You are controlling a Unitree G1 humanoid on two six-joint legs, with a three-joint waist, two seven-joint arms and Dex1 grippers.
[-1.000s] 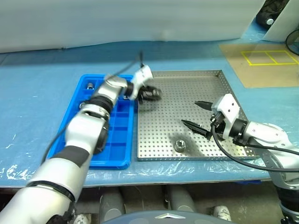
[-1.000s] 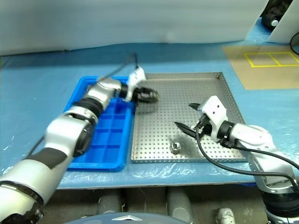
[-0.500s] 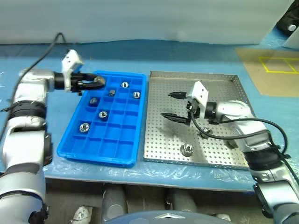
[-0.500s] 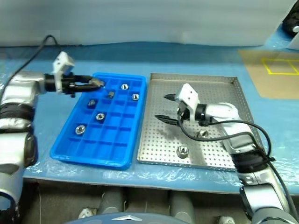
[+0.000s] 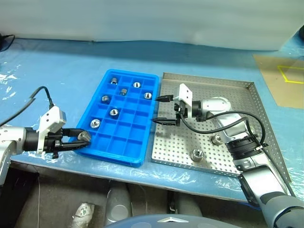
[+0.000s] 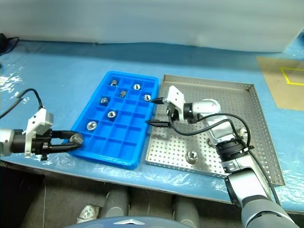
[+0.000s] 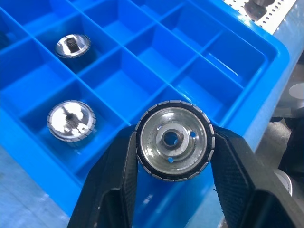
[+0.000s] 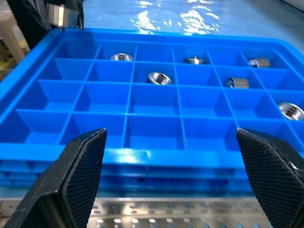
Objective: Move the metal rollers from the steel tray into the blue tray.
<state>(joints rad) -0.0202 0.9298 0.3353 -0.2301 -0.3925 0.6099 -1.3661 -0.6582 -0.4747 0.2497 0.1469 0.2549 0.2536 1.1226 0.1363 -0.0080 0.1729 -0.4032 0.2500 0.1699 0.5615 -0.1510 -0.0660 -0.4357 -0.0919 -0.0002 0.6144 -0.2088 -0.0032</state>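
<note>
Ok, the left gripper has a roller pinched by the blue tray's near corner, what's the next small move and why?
Probably carry the left gripper in over an empty compartment of the blue tray, then open: its roller hangs at the tray's outer corner, not yet over a cell.

I can read no text, label, brand or number on anything before me; no lettering stands out anywhere.

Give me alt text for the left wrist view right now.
The left gripper is shut on a shiny metal roller, its dark centre hole facing the camera, at the near corner of the blue tray. Two more rollers sit in separate compartments beyond it.
</note>
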